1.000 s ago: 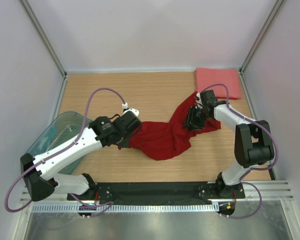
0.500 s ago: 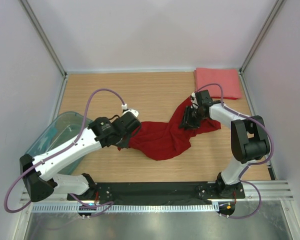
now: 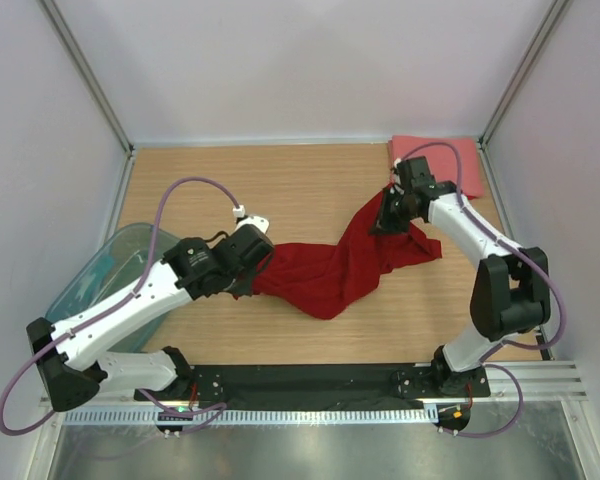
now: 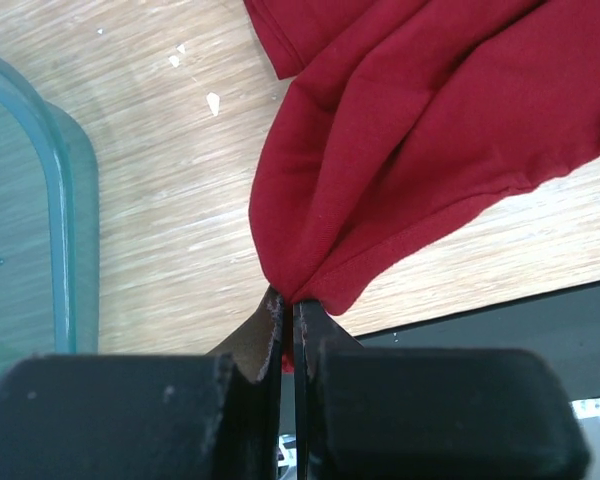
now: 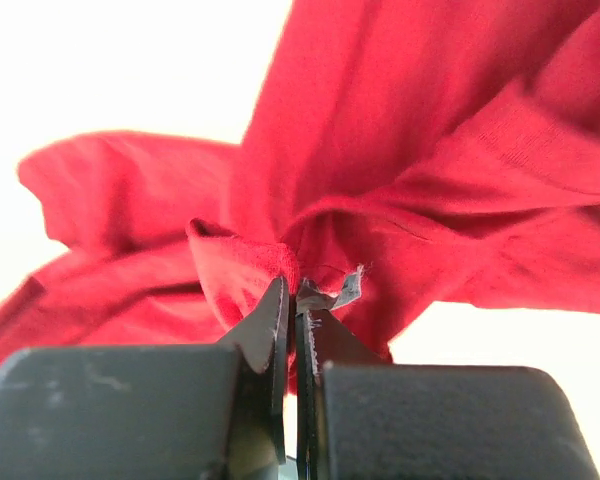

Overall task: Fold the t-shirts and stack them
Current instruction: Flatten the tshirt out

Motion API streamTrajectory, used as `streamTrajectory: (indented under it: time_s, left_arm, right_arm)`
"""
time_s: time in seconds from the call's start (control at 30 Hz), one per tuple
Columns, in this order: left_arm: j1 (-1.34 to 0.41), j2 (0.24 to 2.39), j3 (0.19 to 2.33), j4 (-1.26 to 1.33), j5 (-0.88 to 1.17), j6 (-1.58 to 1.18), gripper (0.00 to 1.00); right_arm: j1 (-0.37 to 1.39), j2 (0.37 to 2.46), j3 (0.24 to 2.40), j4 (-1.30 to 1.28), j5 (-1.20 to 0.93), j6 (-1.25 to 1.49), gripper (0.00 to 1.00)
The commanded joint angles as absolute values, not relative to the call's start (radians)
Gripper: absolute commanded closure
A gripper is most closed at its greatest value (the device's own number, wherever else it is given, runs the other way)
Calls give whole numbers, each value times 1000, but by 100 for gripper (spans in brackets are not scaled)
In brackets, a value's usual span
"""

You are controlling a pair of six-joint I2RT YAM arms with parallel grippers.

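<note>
Both grippers are pinching the dark red t-shirt (image 3: 330,275).

Left gripper (image 3: 248,284), left of centre in the top view: jaws pressed together on a folded edge at the shirt's left end. In your left wrist view the cloth fans up and to the right from the tips, over the wooden table (image 3: 310,185).

Right gripper (image 3: 388,216), right of centre: jaws pressed together on a bunched fold at the shirt's upper right end. In the right wrist view a small pale scrap (image 5: 346,289) sits right at the tips. It's probably a sewn-in label, but the background is blown out, so don't rely on that.

The shirt itself is unfolded and crumpled. It runs as a band from the left gripper across the middle of the frame and up to the right gripper, with a loose lobe lying on the table below centre.

Salmon-pink t-shirt (image 3: 468,160): a folded rectangle, flat in the upper right corner of the table, partly covered by the right arm. The red shirt's upper tip is near it; I can't tell whether they touch.

Teal plastic bin (image 3: 110,265): at the left edge of the frame, with the left arm crossing over it. In the left wrist view its rim is at the left, apart from the red cloth.
</note>
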State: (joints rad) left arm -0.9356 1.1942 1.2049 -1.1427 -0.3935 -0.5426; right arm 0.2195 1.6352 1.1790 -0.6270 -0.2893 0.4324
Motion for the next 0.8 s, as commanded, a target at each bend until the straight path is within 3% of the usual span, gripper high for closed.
streamTrajectory:
  time_s: [0.0, 0.27, 0.57, 0.67, 0.7, 0.77]
  left_arm:
    - [-936, 1154, 1207, -1135, -426, -572, 100]
    - [-936, 1160, 1106, -1054, -272, -578, 100]
    - [-1101, 1373, 986, -885, -58, -675, 88]
    - [-1184, 1439, 999, -873, -66, -727, 54]
    - [-1202, 1440, 1000, -876, -71, -744, 35]
    - [-1207, 1398, 993, -882, -72, -806, 25]
  right_arm:
    - [222, 1519, 1333, -764, -114, 457, 99]
    - [221, 1359, 1583, -1042, 181, 557, 99]
    - [222, 1074, 1385, -1265, 175, 545, 99]
    - [224, 1008, 1313, -1267, 157, 531, 99]
    - [222, 1005, 1302, -1269, 146, 529, 99]
    - [224, 1009, 1298, -1273, 117, 522, 99]
